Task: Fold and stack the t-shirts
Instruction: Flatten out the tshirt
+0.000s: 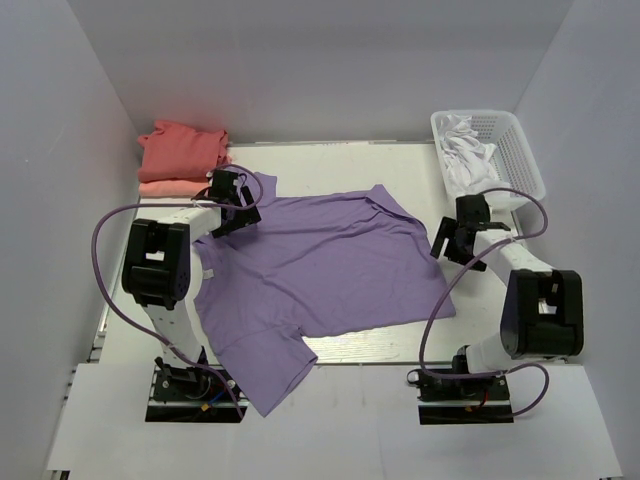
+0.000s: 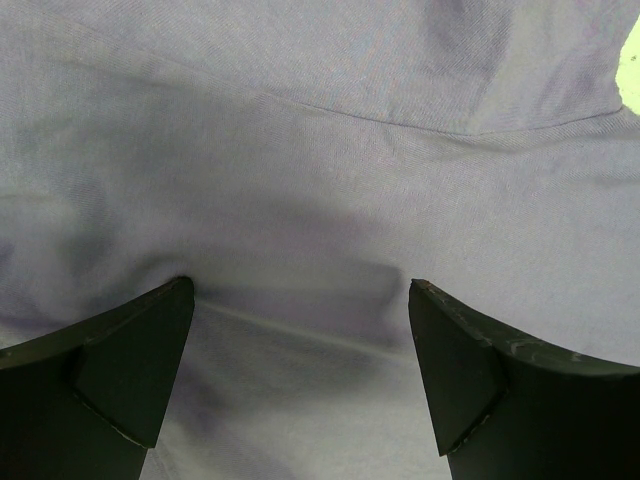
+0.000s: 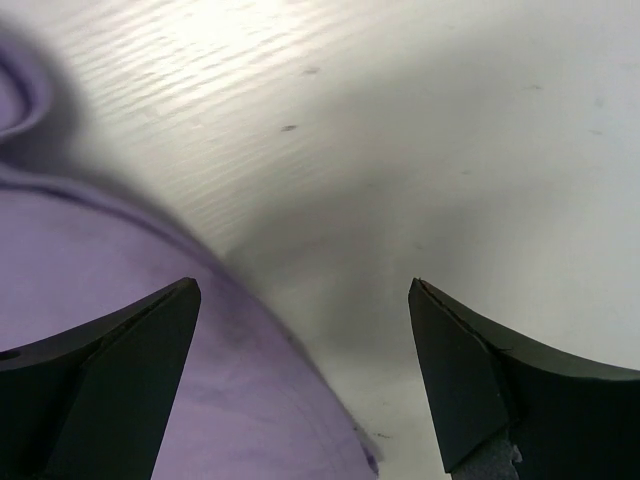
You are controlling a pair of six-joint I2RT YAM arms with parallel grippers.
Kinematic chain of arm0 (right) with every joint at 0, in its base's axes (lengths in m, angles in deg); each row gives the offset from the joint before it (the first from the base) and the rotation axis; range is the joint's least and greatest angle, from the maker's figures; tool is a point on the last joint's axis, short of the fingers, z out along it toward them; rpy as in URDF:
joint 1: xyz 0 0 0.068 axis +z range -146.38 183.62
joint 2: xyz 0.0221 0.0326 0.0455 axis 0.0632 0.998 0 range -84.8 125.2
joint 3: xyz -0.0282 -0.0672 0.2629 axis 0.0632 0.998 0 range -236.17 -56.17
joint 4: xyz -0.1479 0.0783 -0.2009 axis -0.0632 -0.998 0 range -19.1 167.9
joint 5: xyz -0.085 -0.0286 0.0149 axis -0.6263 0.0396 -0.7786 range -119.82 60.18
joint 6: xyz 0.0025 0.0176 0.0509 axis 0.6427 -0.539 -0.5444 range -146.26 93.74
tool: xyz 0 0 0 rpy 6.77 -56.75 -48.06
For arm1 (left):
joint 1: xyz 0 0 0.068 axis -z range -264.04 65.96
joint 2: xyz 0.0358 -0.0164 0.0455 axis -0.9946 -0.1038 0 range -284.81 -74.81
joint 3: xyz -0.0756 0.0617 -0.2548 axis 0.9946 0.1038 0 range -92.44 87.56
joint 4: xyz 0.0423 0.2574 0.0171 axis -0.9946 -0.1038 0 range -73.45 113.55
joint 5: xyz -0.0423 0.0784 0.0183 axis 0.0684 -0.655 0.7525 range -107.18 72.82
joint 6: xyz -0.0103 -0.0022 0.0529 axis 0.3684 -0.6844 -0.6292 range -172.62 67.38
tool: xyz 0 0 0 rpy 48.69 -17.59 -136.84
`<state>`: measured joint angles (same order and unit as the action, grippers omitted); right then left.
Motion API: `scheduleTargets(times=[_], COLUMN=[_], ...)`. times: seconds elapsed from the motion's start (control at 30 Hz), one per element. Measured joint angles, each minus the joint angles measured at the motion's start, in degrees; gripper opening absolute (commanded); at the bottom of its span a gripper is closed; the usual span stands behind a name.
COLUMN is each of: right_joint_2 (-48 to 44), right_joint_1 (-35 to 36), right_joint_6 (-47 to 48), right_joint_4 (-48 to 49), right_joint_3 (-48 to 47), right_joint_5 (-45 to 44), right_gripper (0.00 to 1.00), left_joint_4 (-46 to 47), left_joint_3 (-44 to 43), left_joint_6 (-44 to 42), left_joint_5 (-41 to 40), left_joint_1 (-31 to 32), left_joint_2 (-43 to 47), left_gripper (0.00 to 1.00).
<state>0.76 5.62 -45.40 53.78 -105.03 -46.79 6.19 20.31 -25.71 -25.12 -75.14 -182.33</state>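
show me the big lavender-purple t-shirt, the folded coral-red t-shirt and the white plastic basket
large lavender-purple t-shirt (image 1: 330, 260): top external view, middle of torso
folded coral-red t-shirt (image 1: 180, 148): top external view, upper face
white plastic basket (image 1: 522, 158): top external view, right side wall

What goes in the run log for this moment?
lavender t-shirt: spread flat, unfolded | left pincer: open over it | right pincer: open at its right edge | coral t-shirt: folded atop salmon t-shirt

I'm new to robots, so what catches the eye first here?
A lavender-purple t-shirt lies spread in the middle, the open left tool over its far-left part, the open right tool at its right edge. A folded coral-red t-shirt tops a salmon-pink t-shirt far left; a white basket stands far right.
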Motion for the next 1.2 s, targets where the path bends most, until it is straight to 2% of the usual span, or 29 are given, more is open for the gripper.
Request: scheduleTargets(times=[0.17,0.3,0.4,0.5,0.63,0.87,1.03,1.1,1.2], right_joint_2=[-5.86,-9.18,-6.51,1.79,14.16,28.65,39.12,42.10,44.65], right_joint_1=[1.33,2.89,5.57,9.88,14.34,18.40,21.40,22.43,23.85], right_joint_6=[4.02,6.71,7.93,9.29,10.80,12.33,13.07,12.96,12.24], right_joint_4=[1.18,4.37,6.38,6.32,5.16,3.43,-0.17,-1.55,-3.54], right_joint_3=[0.00,-0.02,-1.49,-8.24,-22.95,-45.33,-55.49,-57.24,-58.03], right_joint_5=[8.15,18.38,26.16,28.74,26.08,20.00,12.68,9.79,5.49], right_gripper=[0.90,0.90,0.90,0.90,0.90,0.90,0.84,0.83,0.74], left_joint_4=[0.02,0.09,0.09,0.09,0.26,0.37,0.33,0.35,0.33], left_joint_3=[0.02,0.13,0.13,0.15,0.28,0.39,0.39,0.39,0.39], left_joint_6=[-0.04,-0.11,-0.13,-0.15,-0.24,-0.87,-1.01,-1.01,-1.01], left_joint_5=[0.00,-0.02,-0.09,-0.07,0.00,0.70,0.68,0.68,0.68], left_joint_1=[0.00,0.04,0.09,0.09,0.09,0.07,0.09,0.09,0.09], left_joint_2=[0.00,0.04,0.04,0.07,0.17,0.22,0.22,0.22,0.22], left_gripper=[0.99,0.99,0.99,0.99,0.99,0.99,0.99,0.99,0.99])
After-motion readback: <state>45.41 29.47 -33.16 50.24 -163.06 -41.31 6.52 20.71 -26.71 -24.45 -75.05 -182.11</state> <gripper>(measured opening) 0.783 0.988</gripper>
